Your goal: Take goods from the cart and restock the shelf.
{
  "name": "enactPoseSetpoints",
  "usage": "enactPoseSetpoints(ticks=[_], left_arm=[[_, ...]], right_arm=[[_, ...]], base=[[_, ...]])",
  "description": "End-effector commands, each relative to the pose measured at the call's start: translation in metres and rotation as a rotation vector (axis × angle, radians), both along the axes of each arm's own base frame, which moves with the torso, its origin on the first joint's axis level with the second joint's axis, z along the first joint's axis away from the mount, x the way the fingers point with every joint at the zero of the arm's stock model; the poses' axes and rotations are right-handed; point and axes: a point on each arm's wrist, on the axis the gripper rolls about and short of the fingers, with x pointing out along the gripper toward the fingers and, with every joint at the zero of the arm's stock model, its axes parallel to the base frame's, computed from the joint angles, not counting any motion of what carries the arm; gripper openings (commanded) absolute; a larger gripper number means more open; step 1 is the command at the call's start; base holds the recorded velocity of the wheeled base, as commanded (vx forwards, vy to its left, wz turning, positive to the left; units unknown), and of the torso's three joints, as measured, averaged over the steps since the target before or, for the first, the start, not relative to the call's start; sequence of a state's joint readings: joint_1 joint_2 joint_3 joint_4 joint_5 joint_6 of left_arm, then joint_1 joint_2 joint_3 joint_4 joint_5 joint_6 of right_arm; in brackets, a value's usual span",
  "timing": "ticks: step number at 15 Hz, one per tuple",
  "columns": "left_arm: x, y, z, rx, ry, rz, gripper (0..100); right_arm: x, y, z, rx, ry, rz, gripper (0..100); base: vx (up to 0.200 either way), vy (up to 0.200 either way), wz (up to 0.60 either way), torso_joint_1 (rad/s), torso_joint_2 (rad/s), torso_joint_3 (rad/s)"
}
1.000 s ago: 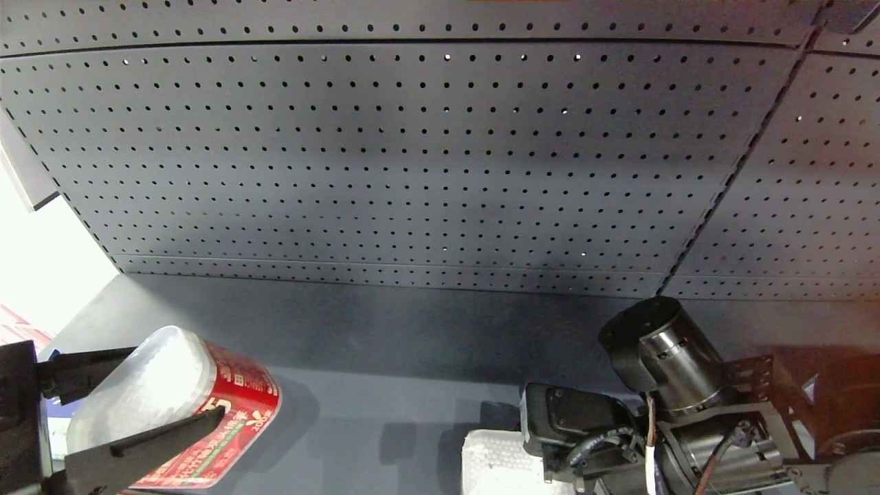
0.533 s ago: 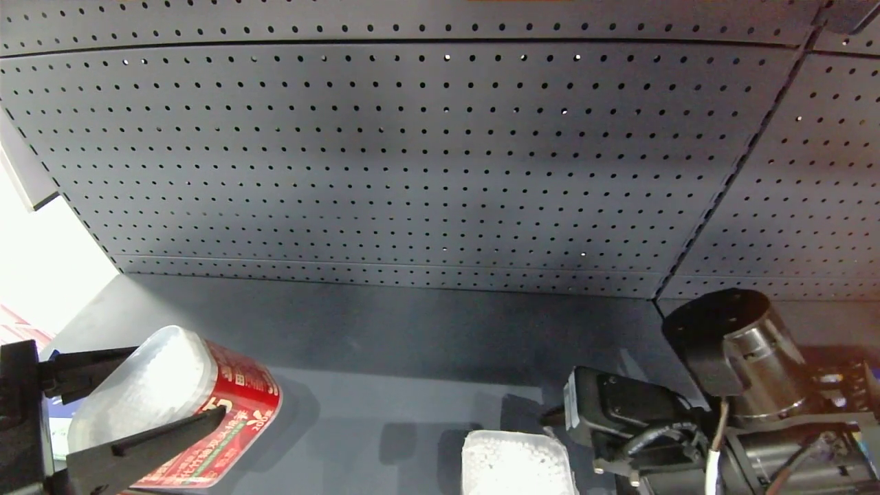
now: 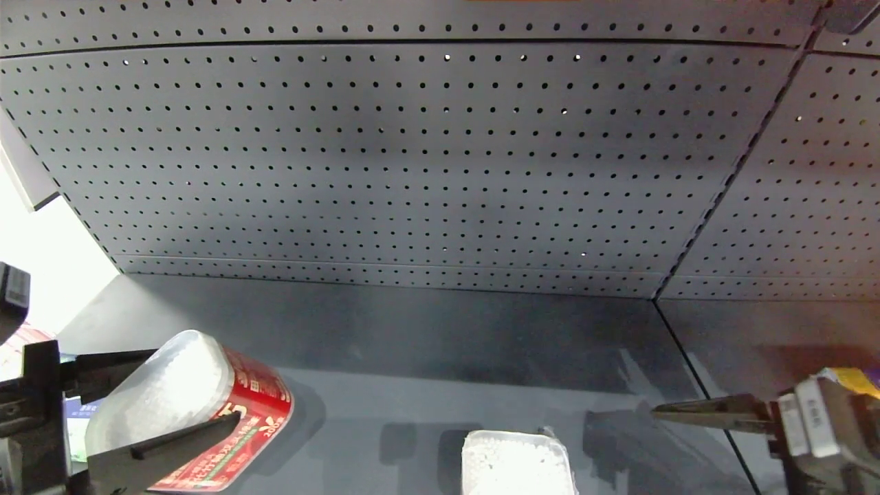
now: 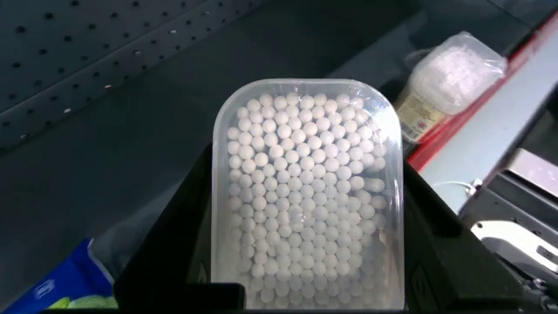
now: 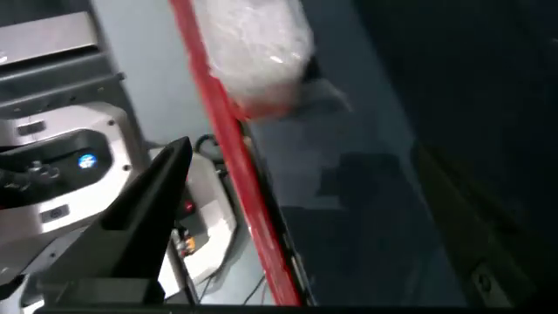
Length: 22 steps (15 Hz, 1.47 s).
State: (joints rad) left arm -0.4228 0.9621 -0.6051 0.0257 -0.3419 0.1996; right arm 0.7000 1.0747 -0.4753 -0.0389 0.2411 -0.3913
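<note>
My left gripper (image 3: 192,393) is shut on a clear tub of white pellets with a red label (image 3: 240,412), held tilted just above the dark shelf board (image 3: 412,344) at its left end. In the left wrist view the tub's lid (image 4: 305,174) sits between the two black fingers (image 4: 179,235). A second tub of the same kind (image 3: 515,460) stands on the shelf near its front edge, also seen as the tub (image 4: 449,74) and the tub (image 5: 257,52). My right gripper (image 3: 660,412) is open, off to the right of that tub and apart from it.
A perforated grey back panel (image 3: 426,158) closes the shelf behind. A red strip (image 5: 227,166) runs along the shelf's front edge. A blue package (image 4: 61,288) lies below my left gripper. A seam (image 3: 687,350) divides the shelf board from the bay on the right.
The right arm has pulled away to the right, leaving the second tub standing alone. My left gripper with its tub has shifted slightly right.
</note>
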Motion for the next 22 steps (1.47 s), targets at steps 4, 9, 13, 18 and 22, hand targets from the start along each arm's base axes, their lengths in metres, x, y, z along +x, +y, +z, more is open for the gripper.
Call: enactPoseSetpoints(ticks=[4, 9, 13, 18, 22], left_arm=[[0.043, -0.035, 0.006, 0.064, 0.057, -0.1, 0], [0.116, -0.082, 0.01, 0.183, -0.03, -0.293, 0], [0.163, -0.13, 0.003, 0.234, -0.101, -0.421, 0], [0.169, -0.168, -0.012, 0.227, -0.079, -0.534, 0], [0.179, -0.18, -0.029, 0.271, -0.092, -0.575, 0]], right_arm=[[-0.082, -0.082, -0.006, 0.263, -0.346, -0.647, 100], [-0.108, -0.084, -0.025, 0.333, -0.444, -0.86, 100], [-0.111, -0.084, -0.029, 0.329, -0.44, -0.875, 100], [-0.111, -0.084, -0.03, 0.336, -0.43, -0.883, 100], [-0.111, -0.084, -0.029, 0.338, -0.433, -0.886, 100]], base=[[0.0, 0.0, 0.0, 0.0, 0.0, 0.0], [0.0, 0.0, 0.0, 0.0, 0.0, 0.0], [0.0, 0.0, 0.0, 0.0, 0.0, 0.0], [0.0, 0.0, 0.0, 0.0, 0.0, 0.0], [0.0, 0.0, 0.0, 0.0, 0.0, 0.0]])
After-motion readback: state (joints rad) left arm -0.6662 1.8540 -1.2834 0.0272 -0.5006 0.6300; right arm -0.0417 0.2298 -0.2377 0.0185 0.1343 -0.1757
